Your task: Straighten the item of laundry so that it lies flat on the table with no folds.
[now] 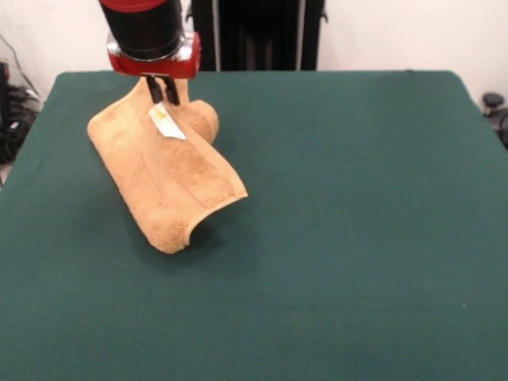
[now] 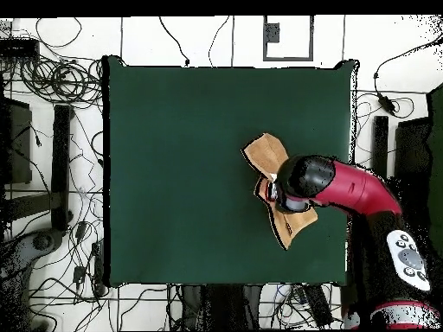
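We see the claw [image 1: 165,98] clenched on the towel [image 1: 167,178], its two dark fingers [image 1: 171,89] pinched close together on a raised bit of cloth right beside the small white tag [image 1: 166,121]. From that pinch the towel hangs down and away from the claw, toward the camera in the front view, so the held end is lifted and the far end hangs just above the green worktop [image 1: 357,238]. Its long axis runs from the claw diagonally out to a curled, rolled lower end that arches a little off the surface. In the overhead view the arm covers the middle of the towel [image 2: 264,154], which shows on either side of it, near the edge of the worktop [image 2: 173,173] closest to the robot's base. We judge the coming move turns on pulling along that long axis, away from the far end, to draw the folds out.
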Motion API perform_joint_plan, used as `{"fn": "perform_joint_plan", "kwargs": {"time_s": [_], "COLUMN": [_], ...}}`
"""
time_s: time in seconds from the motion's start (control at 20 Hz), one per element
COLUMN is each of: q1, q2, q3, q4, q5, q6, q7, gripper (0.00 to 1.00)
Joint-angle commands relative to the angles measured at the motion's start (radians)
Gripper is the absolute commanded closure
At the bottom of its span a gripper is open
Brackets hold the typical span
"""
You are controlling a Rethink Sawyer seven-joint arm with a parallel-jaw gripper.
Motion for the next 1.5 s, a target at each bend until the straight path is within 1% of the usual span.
{"fn": "perform_joint_plan", "kwargs": {"time_s": [0.05, 0.35, 0.7, 0.9, 1.05, 1.25, 1.5], "q1": [0.000, -0.018, -0.044, -0.053, -0.048, -0.028, -0.023], "q2": [0.022, 0.022, 0.020, 0.017, 0.010, 0.003, 0.015], "q3": [0.130, 0.146, 0.172, 0.181, 0.179, 0.165, 0.161], "q4": [-0.042, -0.030, 0.012, 0.014, -0.001, -0.073, -0.148], "q5": [0.018, 0.030, 0.051, 0.041, 0.029, -0.003, -0.017], "q6": [0.130, 0.140, 0.104, 0.097, 0.128, 0.248, 0.377], "q7": [-0.078, -0.079, -0.078, -0.085, -0.085, -0.092, -0.100], "gripper": [1.00, 1.00, 1.00, 1.00, 1.00, 1.00, 1.00]}}
